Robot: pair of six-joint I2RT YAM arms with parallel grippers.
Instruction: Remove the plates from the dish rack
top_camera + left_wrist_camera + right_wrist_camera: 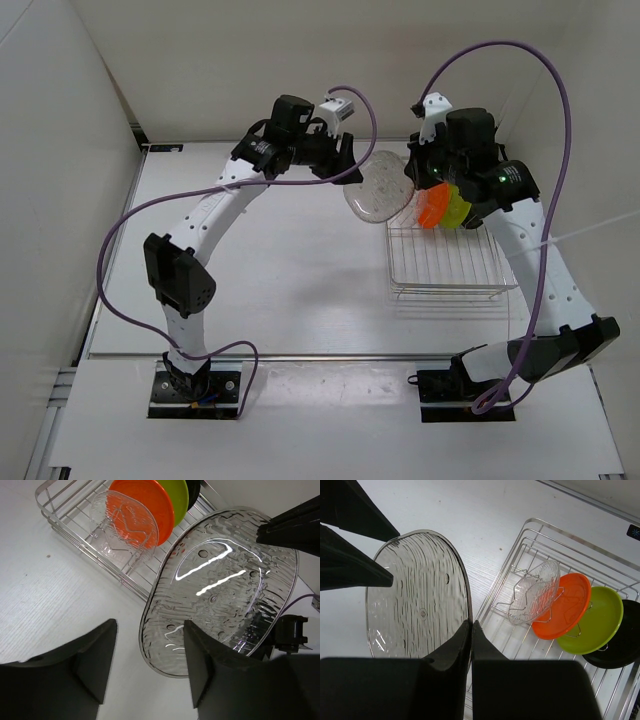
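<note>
**A:** Where is the big clear plate hanging?

**B:** In the air over the far middle of the tabletop, just left of the dish rack, which is sitting toward the far right corner. The right gripper is pinching the plate's rim, fingers closed tight on the edge.

**A:** And the left gripper?

**B:** It is gaping wide and facing the plate, gripping nothing.

**A:** So I'm guessing a handover?

**B:** Likely. The left one should be straddling the free rim, one finger on each face, and clamping before the right one is loosening, since that glossy plastic is probably slippery. It should also be steering clear of the small clear plate, orange plate, lime green plate and black plate standing in the rack.
</note>
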